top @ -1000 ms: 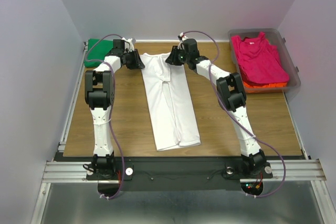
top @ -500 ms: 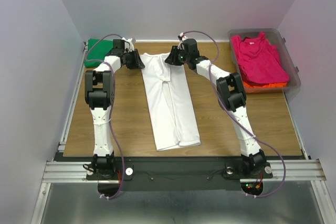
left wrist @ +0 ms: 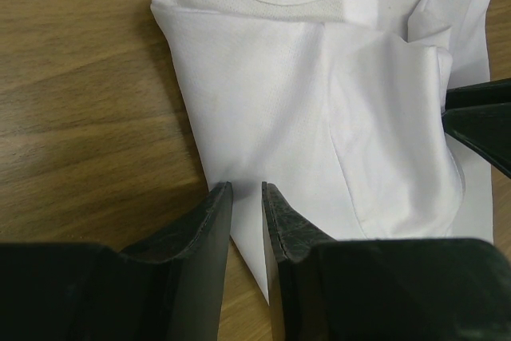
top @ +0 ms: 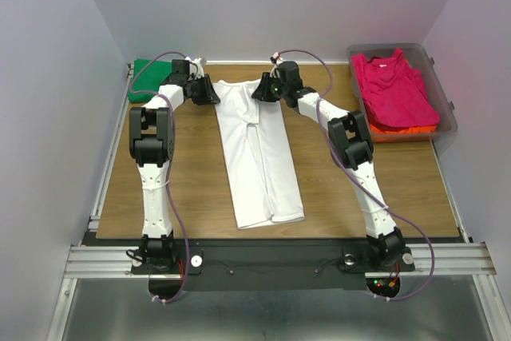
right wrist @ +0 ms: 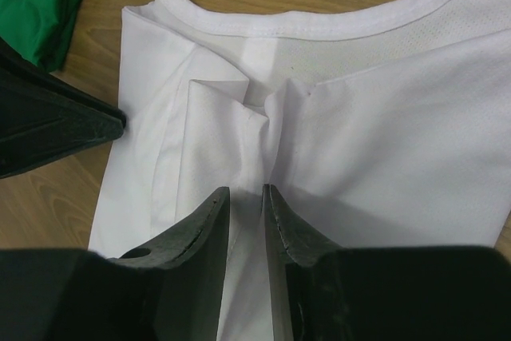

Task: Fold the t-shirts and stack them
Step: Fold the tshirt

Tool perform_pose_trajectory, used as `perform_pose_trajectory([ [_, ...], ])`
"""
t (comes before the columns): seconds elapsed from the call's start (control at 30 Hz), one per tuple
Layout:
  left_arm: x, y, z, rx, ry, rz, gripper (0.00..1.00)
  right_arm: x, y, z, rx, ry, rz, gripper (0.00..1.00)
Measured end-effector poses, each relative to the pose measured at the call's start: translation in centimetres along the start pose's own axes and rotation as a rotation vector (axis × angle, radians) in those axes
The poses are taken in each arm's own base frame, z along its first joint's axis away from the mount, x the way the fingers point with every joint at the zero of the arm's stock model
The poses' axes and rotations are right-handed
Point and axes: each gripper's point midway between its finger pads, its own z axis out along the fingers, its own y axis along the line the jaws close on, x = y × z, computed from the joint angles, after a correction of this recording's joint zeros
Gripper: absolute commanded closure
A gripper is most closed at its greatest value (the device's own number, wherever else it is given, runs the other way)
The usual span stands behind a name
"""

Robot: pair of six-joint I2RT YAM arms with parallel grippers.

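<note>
The white t-shirt [top: 259, 157] lies folded into a long strip down the middle of the table, collar at the far end. My left gripper [top: 214, 95] is at its far left shoulder, jaws nearly closed over the shirt's side edge [left wrist: 247, 188]. My right gripper [top: 257, 92] is near the middle of the shirt, just below the collar, jaws nearly closed on a puckered fold of white cloth [right wrist: 247, 191]. The green t-shirt [top: 148, 73] lies folded at the far left corner. The magenta-pink t-shirt [top: 395, 89] lies on the orange one [top: 407, 128] in the tub.
The clear plastic tub [top: 447, 109] stands at the far right corner. The green shirt also shows in the right wrist view [right wrist: 36, 5]. Bare wood lies on both sides of the white shirt. Walls close in the far, left and right sides.
My right gripper has barely moved. The left arm and the shirts have not visibly moved.
</note>
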Motion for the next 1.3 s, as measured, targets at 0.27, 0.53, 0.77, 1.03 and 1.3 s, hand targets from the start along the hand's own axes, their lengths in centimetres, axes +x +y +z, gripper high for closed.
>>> perform_pose_trajectory([
  [0.27, -0.1, 0.0, 0.1, 0.002, -0.002, 0.001, 0.66, 0.1, -0.1, 0.1, 0.002, 0.002, -0.001, 0.79],
  [0.53, -0.1, 0.0, 0.1, 0.002, -0.002, 0.001, 0.66, 0.1, -0.1, 0.1, 0.002, 0.002, 0.0, 0.99],
  [0.77, -0.1, 0.0, 0.1, 0.001, -0.002, 0.001, 0.66, 0.6, -0.6, -0.5, 0.027, 0.011, -0.007, 0.99],
  [1.03, -0.2, 0.0, 0.1, 0.001, -0.003, 0.001, 0.66, -0.5, -1.0, -1.6, 0.049, -0.007, -0.02, 0.94],
  [1.3, -0.3, 0.0, 0.2, 0.0, -0.005, 0.002, 0.66, -0.8, -1.5, -1.8, 0.058, -0.013, -0.018, 0.81],
])
